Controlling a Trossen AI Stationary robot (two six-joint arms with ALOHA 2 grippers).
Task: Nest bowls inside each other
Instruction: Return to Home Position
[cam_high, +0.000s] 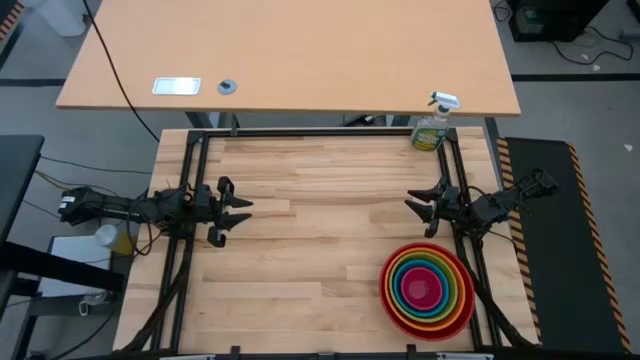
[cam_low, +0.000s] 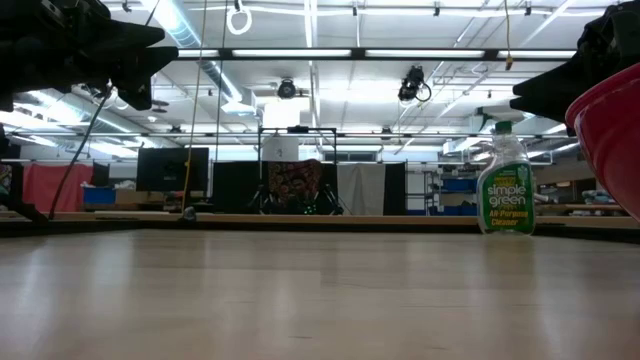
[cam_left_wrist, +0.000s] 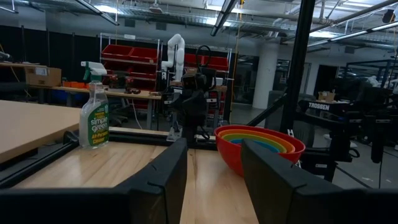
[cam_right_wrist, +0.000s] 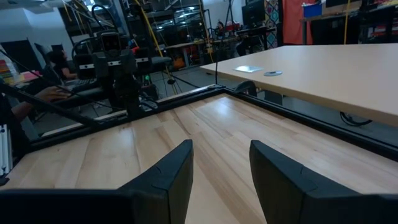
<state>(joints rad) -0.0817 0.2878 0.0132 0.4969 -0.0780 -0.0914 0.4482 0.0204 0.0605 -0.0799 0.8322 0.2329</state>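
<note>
The bowls (cam_high: 427, 290) stand nested as one stack on the table's near right part: red outermost, then orange, lime green, blue, and magenta pink in the middle. The left wrist view shows the stack (cam_left_wrist: 260, 146) from the side; the low view shows only the red wall (cam_low: 612, 140). My left gripper (cam_high: 240, 212) hovers open at the table's left side, pointing right. My right gripper (cam_high: 415, 205) hovers open at the right side, just beyond the stack's far edge, pointing left. Nothing is between either pair of fingers.
A green spray bottle (cam_high: 432, 128) with a white trigger stands at the table's far right corner. A black frame rail (cam_high: 320, 133) runs along the table's edges. The table's middle (cam_high: 320, 220) is bare wood. A larger desk (cam_high: 290, 50) stands behind.
</note>
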